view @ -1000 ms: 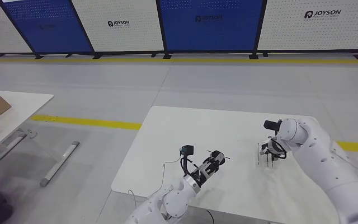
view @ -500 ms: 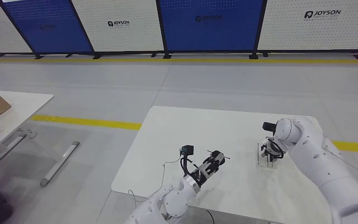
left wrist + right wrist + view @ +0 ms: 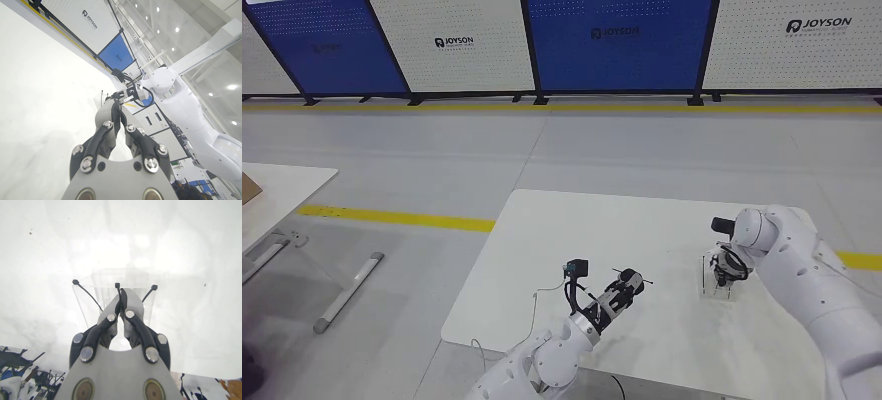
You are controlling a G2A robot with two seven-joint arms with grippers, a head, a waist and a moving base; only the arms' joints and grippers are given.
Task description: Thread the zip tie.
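Three black zip ties stand upright in a clear acrylic holder [image 3: 113,289] on the white table [image 3: 642,230]. My right gripper [image 3: 121,294] is shut on the middle zip tie [image 3: 117,285], just below its head. The two outer ties [image 3: 86,291] [image 3: 149,292] lean outwards on either side, free of the fingers. From above, the right gripper [image 3: 728,268] hangs over the holder [image 3: 709,287] at the table's right side. My left gripper [image 3: 116,103] is shut, hovering near the table's front middle [image 3: 629,283], pointing towards the holder [image 3: 98,100].
The table's near edge [image 3: 502,350] lies just below the left arm. Blue and white partition panels [image 3: 622,45] line the back of the room beyond a yellow floor line. Another white table [image 3: 282,190] stands far left.
My right gripper has shifted slightly left and down onto the holder, covering some of the zip ties from above. The left arm has stayed still.
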